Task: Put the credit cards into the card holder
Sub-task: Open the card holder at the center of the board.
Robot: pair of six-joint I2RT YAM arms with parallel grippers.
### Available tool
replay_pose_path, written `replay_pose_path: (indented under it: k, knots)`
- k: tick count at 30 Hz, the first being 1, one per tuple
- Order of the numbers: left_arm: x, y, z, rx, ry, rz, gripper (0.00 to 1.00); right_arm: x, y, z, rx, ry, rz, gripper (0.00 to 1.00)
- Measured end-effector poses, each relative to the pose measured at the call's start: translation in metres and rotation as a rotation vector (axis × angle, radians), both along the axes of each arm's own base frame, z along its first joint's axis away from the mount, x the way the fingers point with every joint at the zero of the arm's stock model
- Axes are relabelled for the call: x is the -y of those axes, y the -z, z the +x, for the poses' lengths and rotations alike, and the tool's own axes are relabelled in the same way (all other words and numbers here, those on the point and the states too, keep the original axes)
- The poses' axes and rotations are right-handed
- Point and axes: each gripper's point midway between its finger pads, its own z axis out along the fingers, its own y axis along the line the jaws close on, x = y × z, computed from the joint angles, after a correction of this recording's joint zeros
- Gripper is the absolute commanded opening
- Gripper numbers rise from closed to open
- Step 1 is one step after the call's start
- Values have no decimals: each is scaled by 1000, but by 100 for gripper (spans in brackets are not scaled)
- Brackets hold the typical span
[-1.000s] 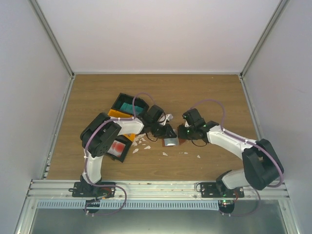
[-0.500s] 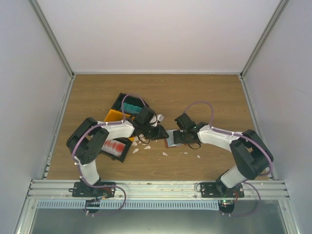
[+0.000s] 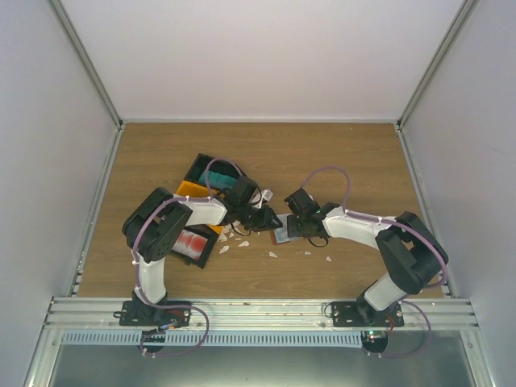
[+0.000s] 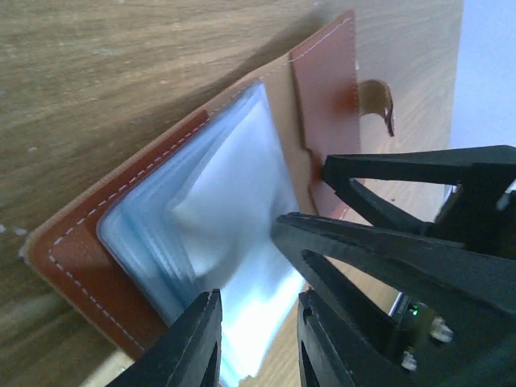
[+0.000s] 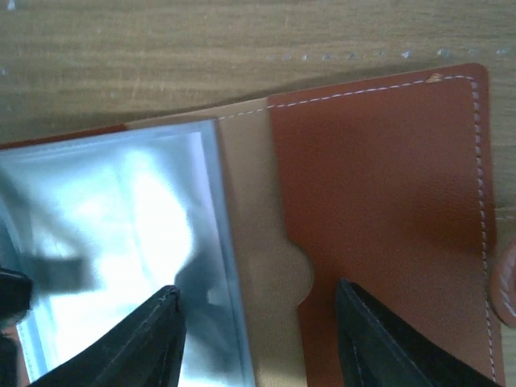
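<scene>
Pale wood-grain table point(image 3: 339, 153), boxed in by plain white walls, metal rail along the near edge. Small white scraps point(image 3: 274, 255) scattered near the middle. At the left, a far black bin point(image 3: 196, 164) with teal credit cards point(image 3: 211, 177), a yellow bin point(image 3: 190, 192), and a near black bin point(image 3: 208, 256) with red-and-white credit cards point(image 3: 190, 242).

Just right of those, near the table's middle: the card holder point(image 3: 282, 235), open and flat on the wood. Hemmed in by both arms, left gripper point(image 3: 270, 219) at its left edge, right gripper point(image 3: 290, 228) at its right. Left gripper parted by a narrow gap over the clear sleeves point(image 4: 210, 218), nothing visibly pinched. Right gripper spread wide, straddling the fold, one side over the sleeves, the other over the leather flap point(image 5: 379, 201); contact impossible to judge.

Reddish-brown grained leather, pale stitching round the edge. Tan lining with a half-round thumb notch point(image 5: 290, 278). Glossy, see-through plastic sleeves in a stack. Small snap tab point(image 4: 377, 101) at one end.
</scene>
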Motion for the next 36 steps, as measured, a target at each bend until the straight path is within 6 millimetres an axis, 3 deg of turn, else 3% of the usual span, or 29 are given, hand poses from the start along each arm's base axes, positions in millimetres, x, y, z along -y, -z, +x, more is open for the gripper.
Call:
replay_pose_path:
  k: [4,11,16,25,36]
  knots:
    - [1,7,2,-24,0,1,30,-1,0,6,18,14,17,37]
    - [1,8,4,-24,-3,2,31,-2,0,14,41,32,58,30]
    - [-1,7,6,-11,-18,13,35,-1,0,14,41,35,74,31]
    - [-19,10,6,1,-79,102,36,-5,-2,13,39,21,115,41]
    - [-19,9,6,6,-77,96,24,-5,-2,13,37,21,127,35]
